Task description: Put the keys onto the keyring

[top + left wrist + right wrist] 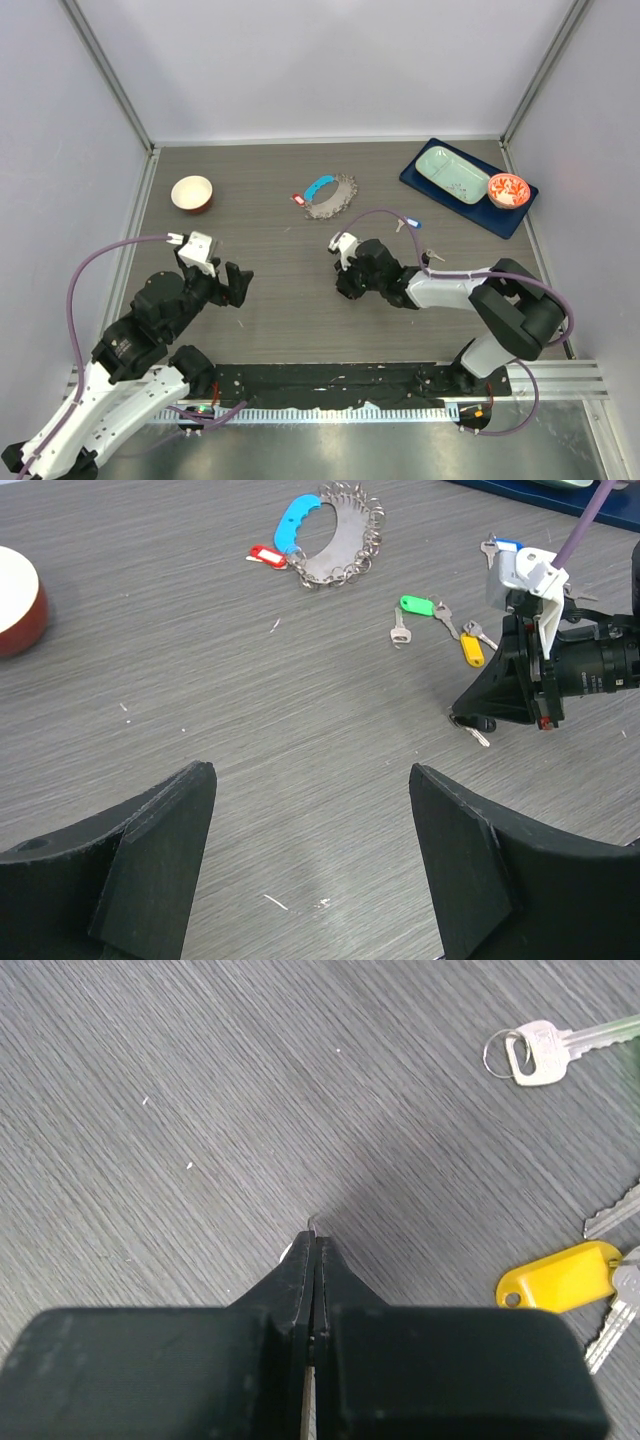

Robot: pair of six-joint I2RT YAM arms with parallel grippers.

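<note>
The right gripper has its fingers pressed together at the table; a silver key and a yellow-tagged key lie nearby.

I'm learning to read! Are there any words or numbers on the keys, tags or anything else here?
No text can be read anywhere.
On the plain silver key, any stamp is too blurred.
The yellow tag looks blank.
The red tag is too small to tell.

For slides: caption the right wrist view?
Right gripper, jaws closed over the table; silver key and yellow-tagged key lie nearby.
</note>
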